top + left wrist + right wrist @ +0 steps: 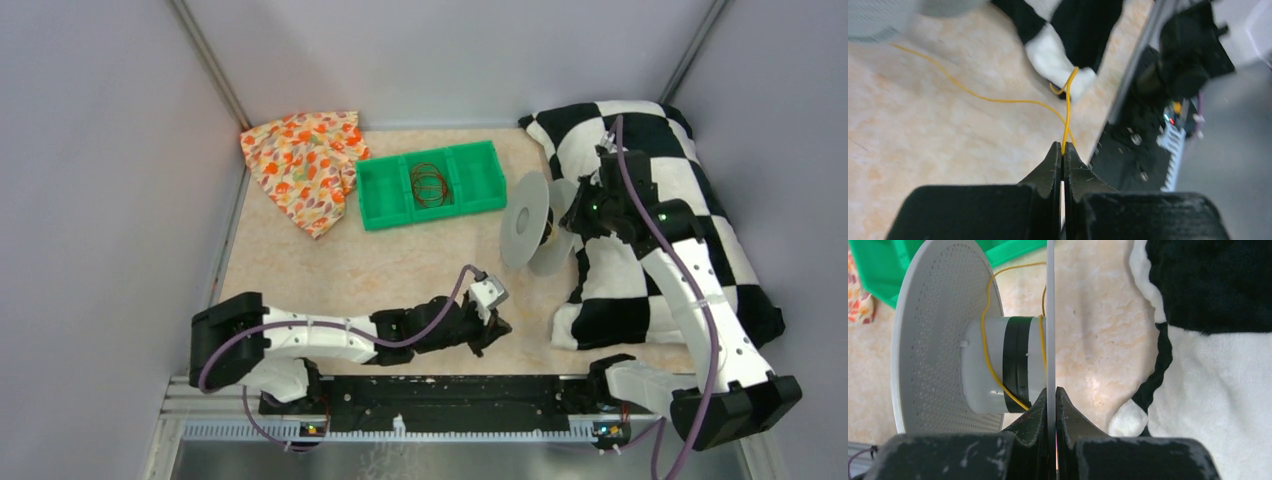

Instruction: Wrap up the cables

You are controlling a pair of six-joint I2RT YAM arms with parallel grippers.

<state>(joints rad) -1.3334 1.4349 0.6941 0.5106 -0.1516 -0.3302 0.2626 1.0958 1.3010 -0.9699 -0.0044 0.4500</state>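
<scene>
My right gripper [1054,390] is shut on the thin edge of one disc of the round spool [938,340], holding it on its side above the table [535,222]. A thin yellow cable [988,355] runs loosely round the spool's white and black hub. My left gripper [1063,146] is shut on the same yellow cable [1066,112], near the table's front edge [495,325]. From its tips the cable trails across the table towards the spool. More reddish wire loops [428,184] lie in the green tray.
A green three-part tray [382,195] stands at the back middle. An orange flowered cloth [305,165] lies at the back left. A black-and-white checked blanket [650,230] covers the right side under the right arm. Grey walls close in the table.
</scene>
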